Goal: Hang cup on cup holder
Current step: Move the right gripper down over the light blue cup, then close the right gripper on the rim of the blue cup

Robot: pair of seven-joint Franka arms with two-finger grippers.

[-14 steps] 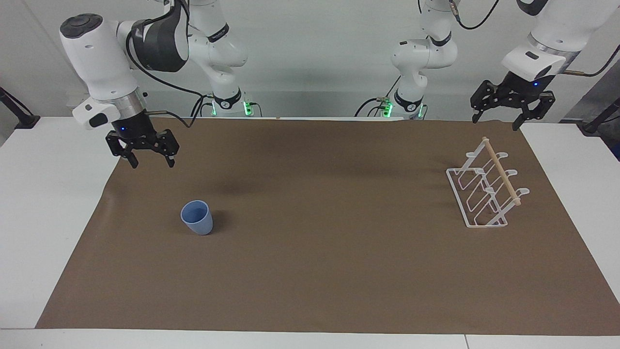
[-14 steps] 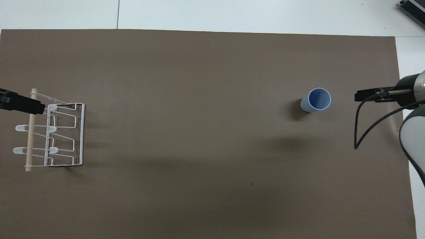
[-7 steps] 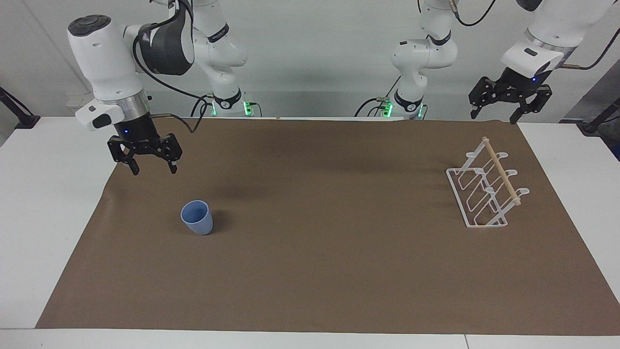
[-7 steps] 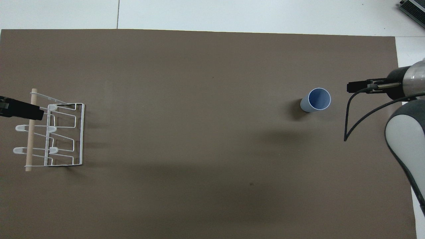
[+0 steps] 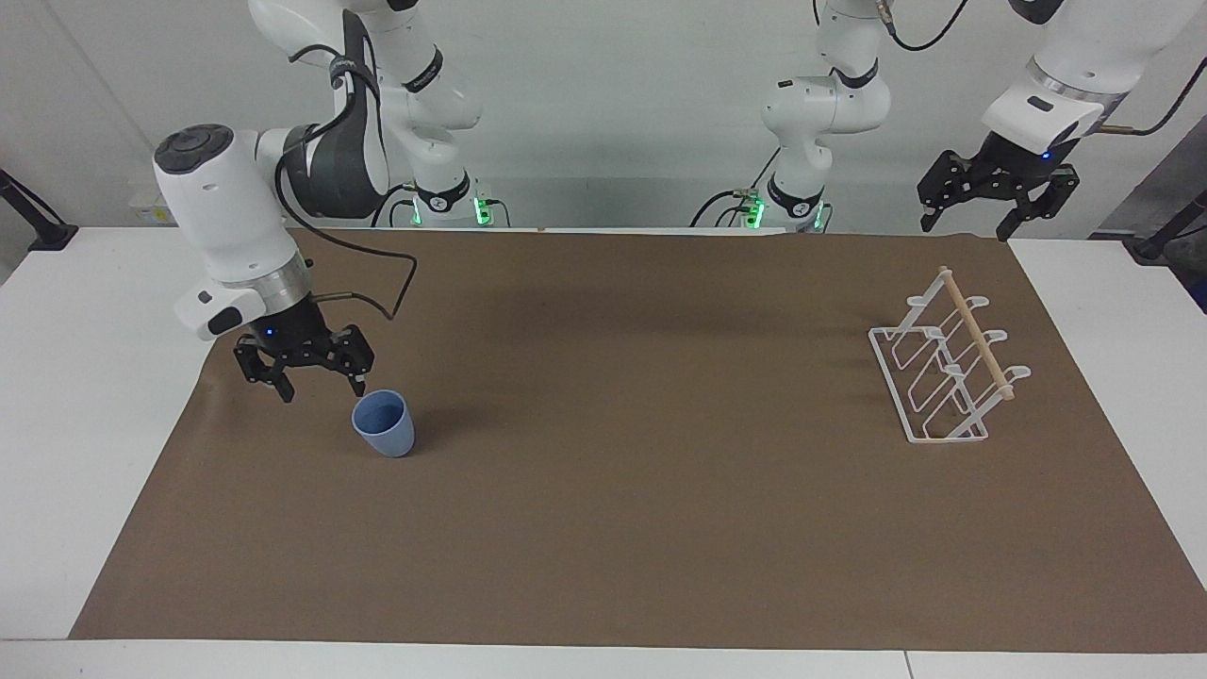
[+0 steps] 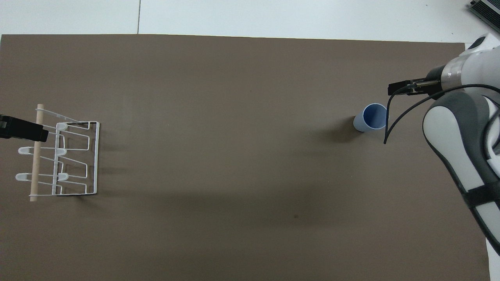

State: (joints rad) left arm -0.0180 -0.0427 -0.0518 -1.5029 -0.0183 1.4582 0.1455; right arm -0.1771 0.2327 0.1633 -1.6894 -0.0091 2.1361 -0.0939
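The light-blue cup stands upright on the brown mat, toward the right arm's end; it also shows in the overhead view. My right gripper is open and empty, high over the mat near the cup. Its fingertips are well above the cup's rim and do not touch it. The white wire cup holder with its wooden dowel stands empty toward the left arm's end, and shows in the overhead view. My left gripper is open and empty, raised by the mat's corner nearest the robots.
The right arm's black cable hangs in a loop over the cup's edge in the overhead view. White tabletop borders the mat at both ends.
My right gripper has come down and moved toward the cup, from high over the mat's edge to nearer the cup, still well above its rim. The left gripper shifted a little sideways. Cup and holder have not moved.
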